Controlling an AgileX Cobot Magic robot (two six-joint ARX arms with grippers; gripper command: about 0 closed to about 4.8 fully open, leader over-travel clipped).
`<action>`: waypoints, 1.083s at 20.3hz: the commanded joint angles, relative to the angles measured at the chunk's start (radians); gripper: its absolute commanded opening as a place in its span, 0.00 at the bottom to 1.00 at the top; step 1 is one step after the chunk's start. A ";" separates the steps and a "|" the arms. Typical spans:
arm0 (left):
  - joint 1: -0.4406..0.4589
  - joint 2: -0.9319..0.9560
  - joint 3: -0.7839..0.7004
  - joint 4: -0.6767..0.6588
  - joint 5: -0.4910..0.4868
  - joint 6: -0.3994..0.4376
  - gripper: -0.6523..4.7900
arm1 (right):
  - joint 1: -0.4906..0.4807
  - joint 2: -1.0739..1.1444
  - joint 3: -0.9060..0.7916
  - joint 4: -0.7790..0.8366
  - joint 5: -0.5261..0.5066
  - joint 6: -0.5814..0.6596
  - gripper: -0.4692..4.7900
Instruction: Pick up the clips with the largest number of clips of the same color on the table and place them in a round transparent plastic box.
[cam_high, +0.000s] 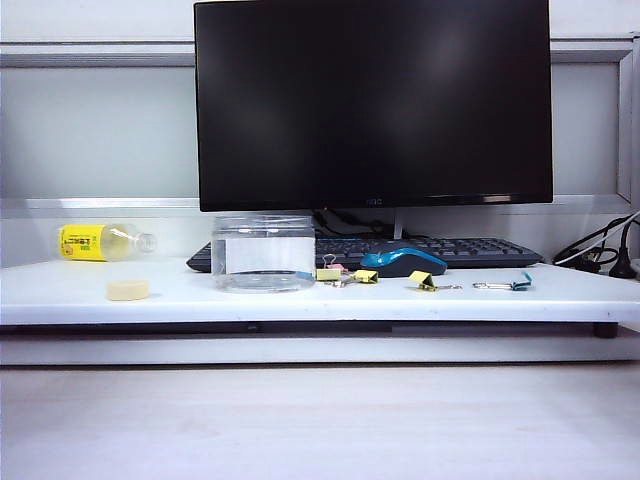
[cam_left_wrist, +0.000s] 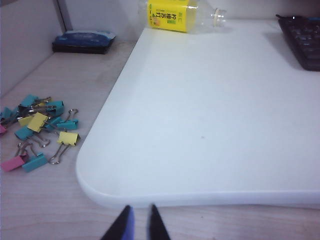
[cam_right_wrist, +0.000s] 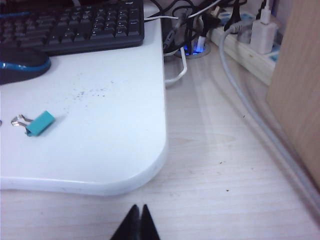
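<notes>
Fingers of left gripper (cam_left_wrist: 136, 226) and right gripper (cam_right_wrist: 136, 224) pressed together, empty, off the white board (cam_left_wrist: 210, 125).

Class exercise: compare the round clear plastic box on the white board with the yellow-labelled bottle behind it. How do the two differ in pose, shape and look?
The round transparent plastic box stands upright, while the yellow-labelled bottle lies on its side. The box is a wide cylinder; the bottle narrows to a neck. The box has a pale band, the bottle a bright yellow label. Both are clear plastic and rest on the white board, far from the left gripper and right gripper.
</notes>
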 joint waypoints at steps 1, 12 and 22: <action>-0.001 0.000 -0.004 -0.021 0.007 0.001 0.22 | 0.000 0.000 0.000 -0.008 0.004 -0.018 0.08; -0.001 0.000 -0.004 -0.021 0.006 0.002 0.22 | 0.000 0.000 0.001 -0.003 -0.003 0.192 0.08; -0.001 0.000 -0.004 -0.021 0.005 0.001 0.22 | 0.000 0.000 0.002 0.211 -0.375 0.512 0.08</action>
